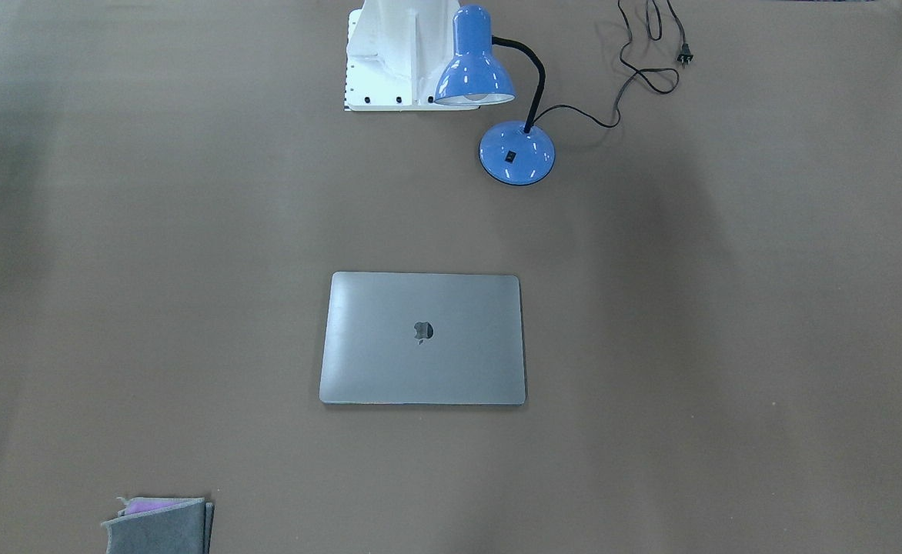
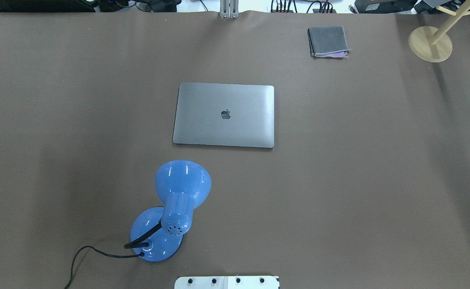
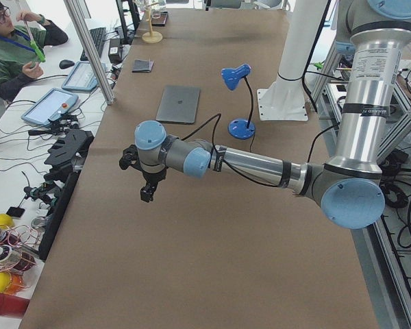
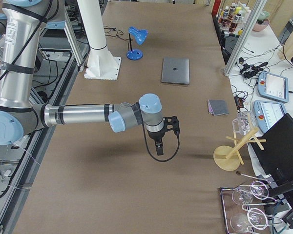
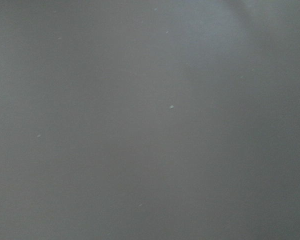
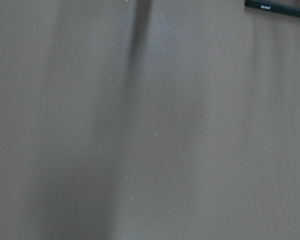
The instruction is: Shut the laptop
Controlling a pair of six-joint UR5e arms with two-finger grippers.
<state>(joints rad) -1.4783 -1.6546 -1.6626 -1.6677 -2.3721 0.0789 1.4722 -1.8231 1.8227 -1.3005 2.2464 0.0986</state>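
One laptop (image 2: 223, 115), lid down, lies flat at the middle of the desk (image 2: 359, 180), well apart from both claws. Left claw (image 3: 146, 193) and right claw (image 4: 159, 148) hang pointing down, seemingly clear of the desk, forearms (image 3: 253, 164) stretched level. Claw spread: cannot tell from the side views.
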